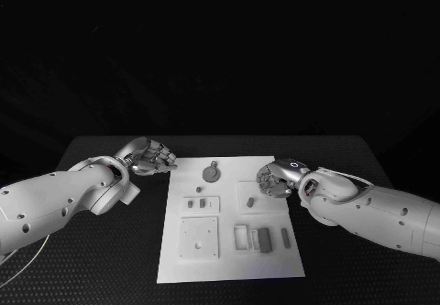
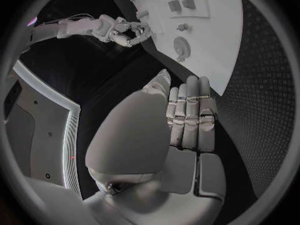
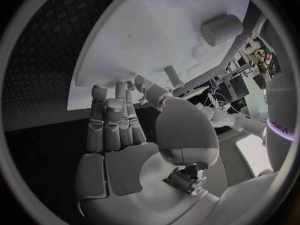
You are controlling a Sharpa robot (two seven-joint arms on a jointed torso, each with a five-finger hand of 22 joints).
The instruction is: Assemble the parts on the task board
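Scanning from the left of the task board (image 1: 229,219): the left hand (image 1: 149,156) is held just off the board's far-left corner, fingers curled in, nothing seen in it. In the left wrist view the fingers (image 2: 190,116) lie together, folded toward the palm, with no part between them.

On the board, a round part with a stub (image 1: 212,173) lies near the far edge. Nearer than it sit a small plate with two small blocks on it and a larger square plate (image 1: 199,237). Right of those lie a short peg (image 1: 250,202), a dark bar (image 1: 265,240) and a slimmer bar (image 1: 285,237).

The right hand (image 1: 275,180) hovers over the board's far-right area, fingers curled down. Whether a part is pinched cannot be told from the head view. In the right wrist view the fingertips (image 3: 100,91) rest at the board's edge with no part clearly gripped; a pale cylinder (image 3: 219,30) is seen lying on the board beyond them.

Judged step: early, most parts loose, two small blocks seated. A pick by the right hand is likely next, calling for a clean pinch on a small piece and alignment to its slot.
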